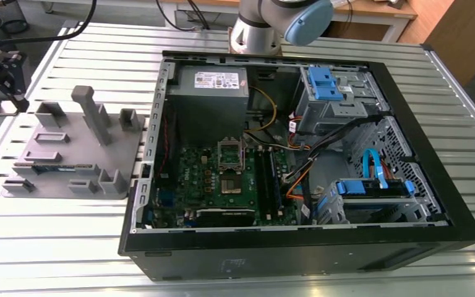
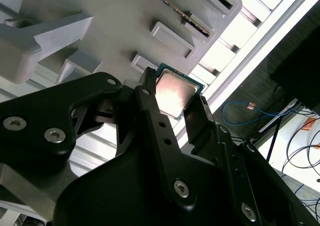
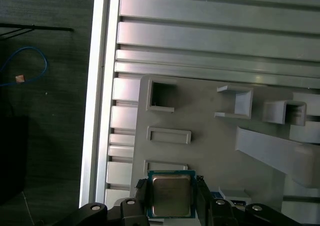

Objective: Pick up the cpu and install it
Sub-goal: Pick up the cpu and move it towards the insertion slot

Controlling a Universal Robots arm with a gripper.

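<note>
cpu (image 3: 170, 196): silvery top, set between the fingers.
gripper (image 3: 172, 186): seemingly pinching the cpu's edges.
tray (image 1: 64, 145): grey, at the exterior view's left.

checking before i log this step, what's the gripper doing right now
gripper: closed on the cpu, one finger against each of two opposite edges.
</note>
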